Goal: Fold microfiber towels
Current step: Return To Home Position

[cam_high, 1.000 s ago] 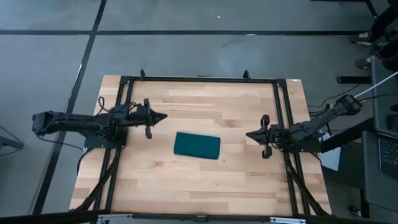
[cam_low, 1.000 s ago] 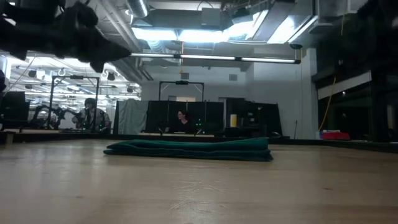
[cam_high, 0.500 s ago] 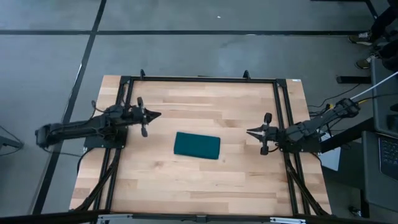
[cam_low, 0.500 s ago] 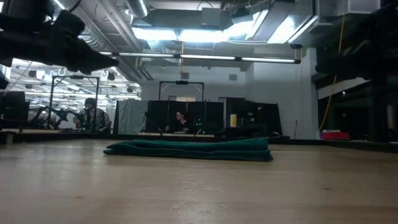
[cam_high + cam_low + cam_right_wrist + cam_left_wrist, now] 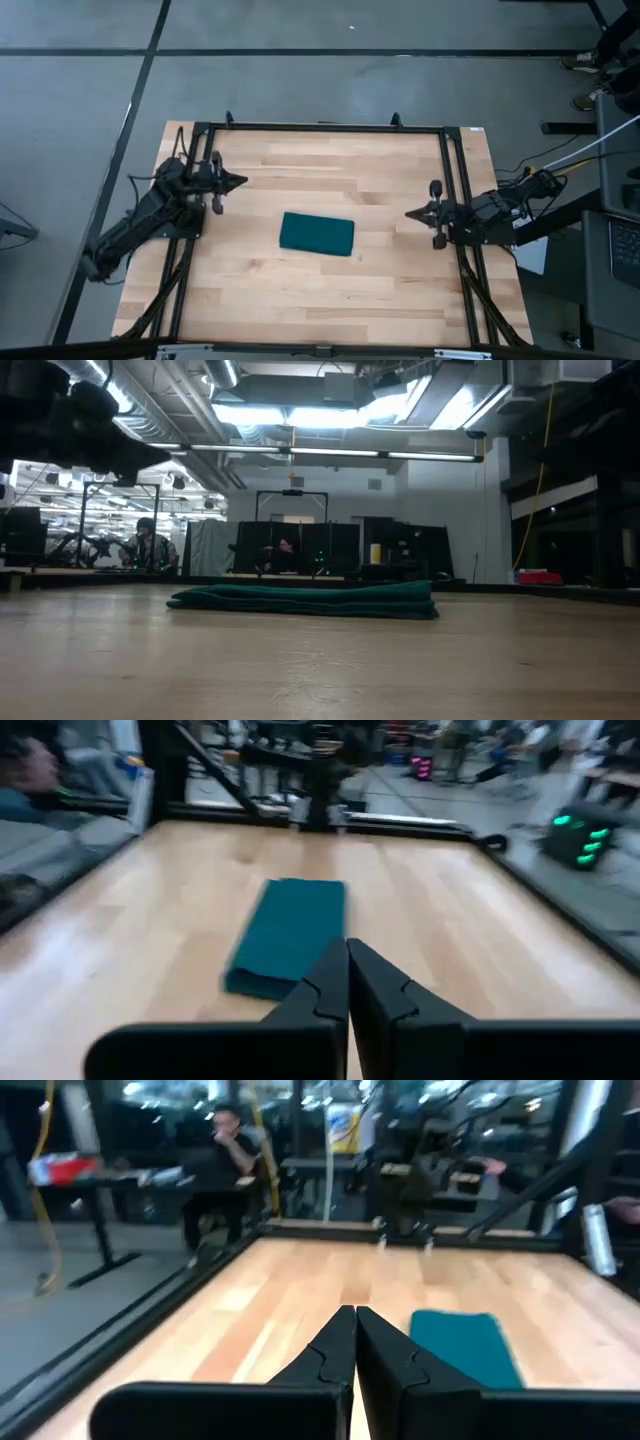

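Pulling away from the teal towel (image 5: pixel 316 233), my left claw (image 5: pixel 238 182) and right claw (image 5: pixel 410 213) are clenched empty; dipping could rumple it.

Table (image 5: pixel 320 290) evenly lit from above, shadows faint. Ceiling fixtures (image 5: pixel 300 415) glare white at table level; room behind dim.

I can read no text, number or brand in any of my views. The only thing that looks like a sign is a pale yellow panel (image 5: pixel 345 1125), seen from the left wrist, in the room beyond the far edge of the table (image 5: pixel 290 1280). Its marks are too blurred for me to make out. The folded green towel (image 5: pixel 316 233) near the table's middle shows me only plain cloth.
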Robot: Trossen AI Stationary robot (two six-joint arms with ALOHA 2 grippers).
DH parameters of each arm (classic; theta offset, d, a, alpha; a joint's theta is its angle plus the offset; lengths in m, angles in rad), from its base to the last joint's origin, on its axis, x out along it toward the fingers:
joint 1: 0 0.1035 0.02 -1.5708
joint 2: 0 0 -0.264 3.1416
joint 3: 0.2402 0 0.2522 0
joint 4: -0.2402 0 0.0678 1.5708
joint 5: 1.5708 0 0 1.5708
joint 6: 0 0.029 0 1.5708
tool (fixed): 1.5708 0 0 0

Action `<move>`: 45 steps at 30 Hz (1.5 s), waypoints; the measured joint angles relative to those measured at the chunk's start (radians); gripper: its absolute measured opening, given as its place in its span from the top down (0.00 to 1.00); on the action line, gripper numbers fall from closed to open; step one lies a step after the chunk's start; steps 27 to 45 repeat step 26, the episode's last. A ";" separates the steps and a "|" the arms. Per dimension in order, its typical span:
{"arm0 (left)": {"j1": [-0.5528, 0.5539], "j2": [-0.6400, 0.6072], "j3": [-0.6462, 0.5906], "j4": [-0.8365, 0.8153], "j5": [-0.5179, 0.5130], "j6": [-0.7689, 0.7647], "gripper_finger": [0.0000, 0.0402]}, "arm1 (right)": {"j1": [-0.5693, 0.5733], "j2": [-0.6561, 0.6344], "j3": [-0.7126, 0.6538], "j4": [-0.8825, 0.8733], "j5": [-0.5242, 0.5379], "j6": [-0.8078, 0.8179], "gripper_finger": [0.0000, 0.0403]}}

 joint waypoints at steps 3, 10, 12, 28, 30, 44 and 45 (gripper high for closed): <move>0.073 -0.002 0.001 0.018 0.094 -0.018 0.98 | 0.000 0.001 0.001 0.005 -0.037 0.039 0.98; 0.106 -0.002 -0.044 0.132 0.093 -0.077 1.00 | 0.000 0.001 -0.010 0.070 -0.038 0.074 0.95; 0.079 0.000 -0.051 0.150 0.039 -0.074 0.99 | 0.001 0.001 -0.011 0.069 -0.017 0.070 0.96; 0.001 0.029 -0.051 0.154 0.006 -0.058 0.99 | 0.001 0.001 -0.012 0.068 0.045 0.073 0.90; 0.001 0.029 -0.051 0.154 0.006 -0.058 0.99 | 0.001 0.001 -0.012 0.068 0.045 0.073 0.90; 0.001 0.029 -0.051 0.154 0.006 -0.058 0.99 | 0.001 0.001 -0.012 0.068 0.045 0.073 0.90; 0.001 0.029 -0.051 0.154 0.006 -0.058 0.99 | 0.001 0.001 -0.012 0.068 0.045 0.073 0.90</move>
